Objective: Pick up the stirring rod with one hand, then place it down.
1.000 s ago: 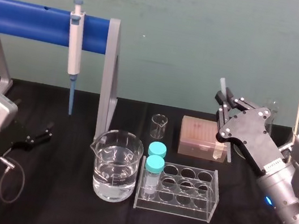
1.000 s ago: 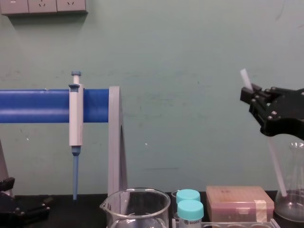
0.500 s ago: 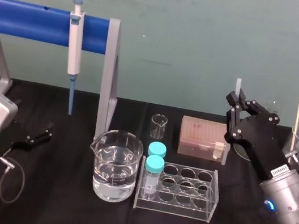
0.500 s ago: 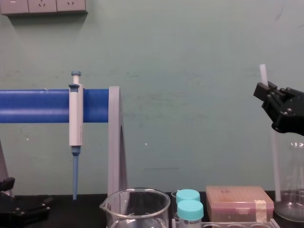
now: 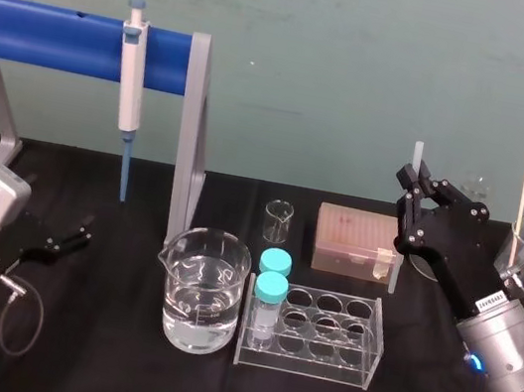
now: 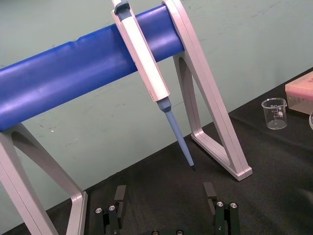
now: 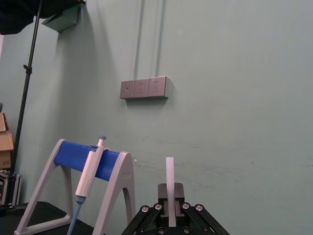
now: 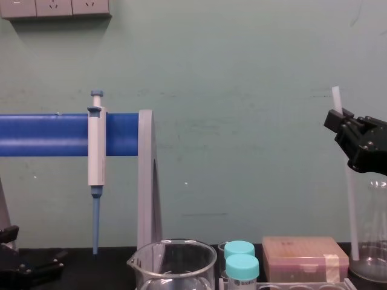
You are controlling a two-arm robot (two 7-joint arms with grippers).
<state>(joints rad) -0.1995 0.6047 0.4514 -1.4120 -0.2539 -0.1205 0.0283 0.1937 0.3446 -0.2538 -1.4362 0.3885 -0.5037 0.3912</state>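
light: even, moderately bright | shadows: faint on wall [image 5: 366, 53] | glare: small glints on beaker [image 5: 204, 292]

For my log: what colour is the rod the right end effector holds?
The stirring rod is whitish, translucent; clearest in chest view.

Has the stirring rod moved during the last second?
Yes. The stirring rod straightened upright, its top moving right relative to the brown box in the chest view.

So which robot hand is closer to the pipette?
Left. The left gripper sits low and open, just in front of the hanging pipette. The right gripper is raised far off to the pipette's right, holding the rod.
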